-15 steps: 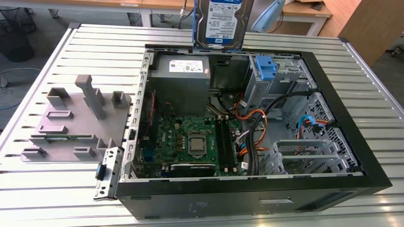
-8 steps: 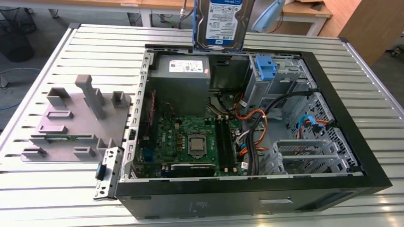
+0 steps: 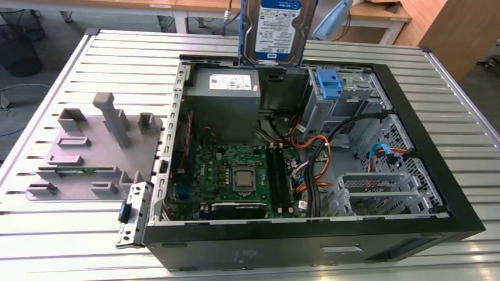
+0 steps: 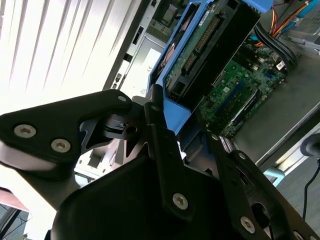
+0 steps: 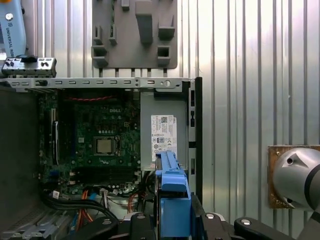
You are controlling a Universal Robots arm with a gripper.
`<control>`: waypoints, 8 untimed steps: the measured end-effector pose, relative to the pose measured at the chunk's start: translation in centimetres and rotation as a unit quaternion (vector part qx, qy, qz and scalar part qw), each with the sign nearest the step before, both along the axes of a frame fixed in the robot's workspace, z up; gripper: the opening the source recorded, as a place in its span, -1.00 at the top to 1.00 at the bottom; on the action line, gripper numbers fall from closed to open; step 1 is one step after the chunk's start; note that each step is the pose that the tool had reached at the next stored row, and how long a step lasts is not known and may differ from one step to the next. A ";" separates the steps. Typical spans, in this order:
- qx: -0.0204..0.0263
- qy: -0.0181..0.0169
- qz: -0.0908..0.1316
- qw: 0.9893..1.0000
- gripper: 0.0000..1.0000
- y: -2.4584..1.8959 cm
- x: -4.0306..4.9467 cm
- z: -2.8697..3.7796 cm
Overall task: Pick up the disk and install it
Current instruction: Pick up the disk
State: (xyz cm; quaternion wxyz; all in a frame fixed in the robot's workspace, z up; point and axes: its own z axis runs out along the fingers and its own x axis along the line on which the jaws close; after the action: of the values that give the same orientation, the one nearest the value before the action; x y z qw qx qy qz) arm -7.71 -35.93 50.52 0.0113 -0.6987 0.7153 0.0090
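Note:
The disk [image 3: 277,29], a silver-grey drive with a white-and-blue label and blue side rails, hangs upright above the back of the open computer case [image 3: 437,193], over the grey power supply [image 3: 225,88]. In the second wrist view my gripper [image 4: 172,117] is shut on the disk [image 4: 210,55], its black fingers [image 4: 159,131] clamping the blue rail. In the first wrist view the disk's blue rail [image 5: 172,200] stands edge-on between the black fingers of the gripper [image 5: 172,222], above the power supply [image 5: 164,137].
Inside the case lie the green motherboard [image 3: 234,175], orange and black cables [image 3: 312,158] and a drive cage holding a bare blue bracket [image 3: 331,85]. A grey plastic fixture [image 3: 86,152] sits on the slatted table at the exterior view's left.

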 end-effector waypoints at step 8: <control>0.000 0.000 0.000 1.000 0.27 -0.96 0.00 -0.04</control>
State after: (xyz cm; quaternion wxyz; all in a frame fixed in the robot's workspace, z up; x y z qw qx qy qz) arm -7.70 -36.89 50.48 0.0114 -0.6987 0.7153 0.0090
